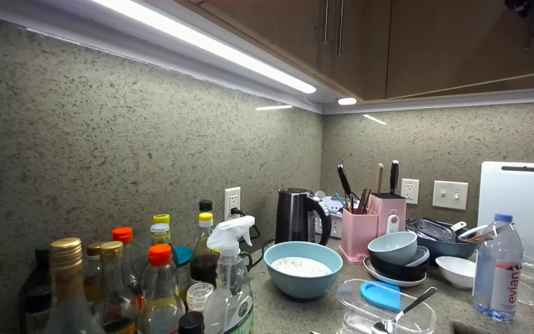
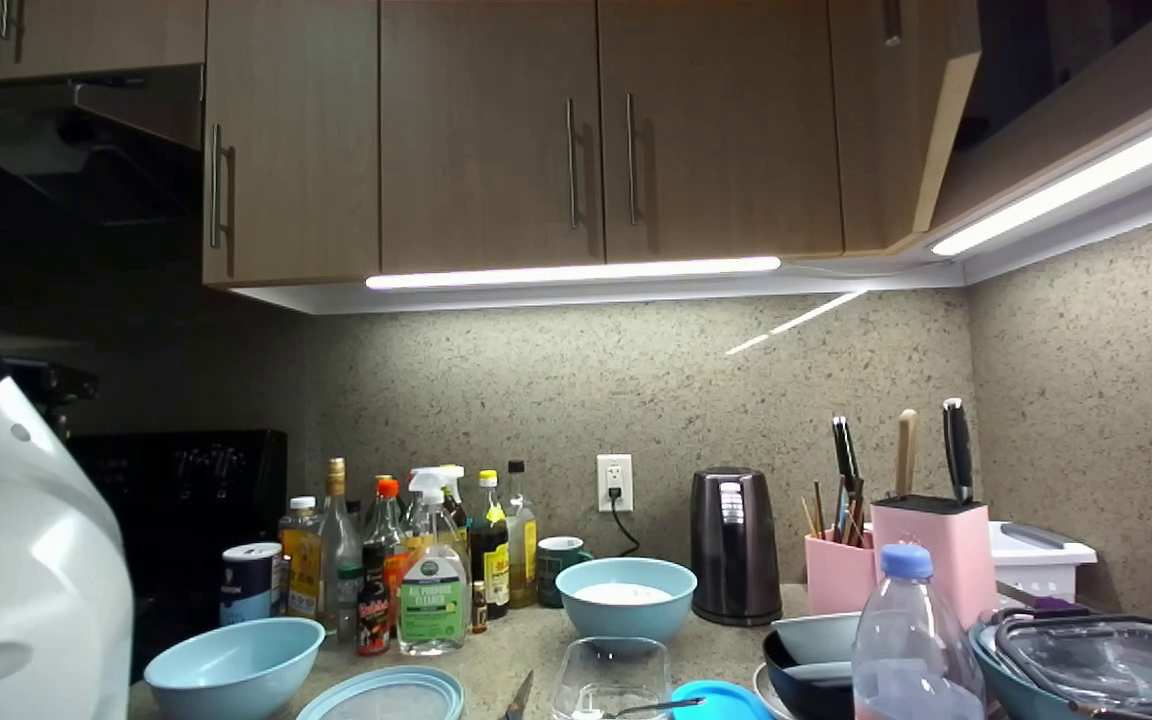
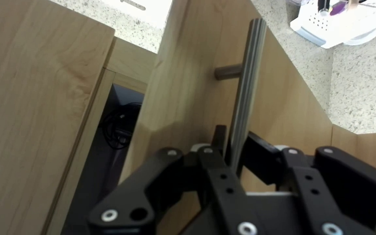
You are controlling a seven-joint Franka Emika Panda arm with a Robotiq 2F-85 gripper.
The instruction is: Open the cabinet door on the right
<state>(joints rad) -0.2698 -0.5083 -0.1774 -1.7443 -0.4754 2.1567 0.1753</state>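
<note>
nearest the wrist camera, the black fingers are closed around the metal bar handle at lower centre of the wrist view, one to either side. the wood-grain cabinet door that carries it slants through the middle of that view and sits at the upper right of both exterior views; it stands ajar, the dark cabinet interior showing beyond its edge, so the opening looks part done. a straight pull could slide the bar out between the fingers, since a hinged door calls for an arc and the metal looks smooth. if the grip does not turn with it, the fingers may twist on the bar or jam against the door face. swung too wide, the door could knock its handle into the neighbouring cabinet doors, upper centre in an exterior view.
</note>
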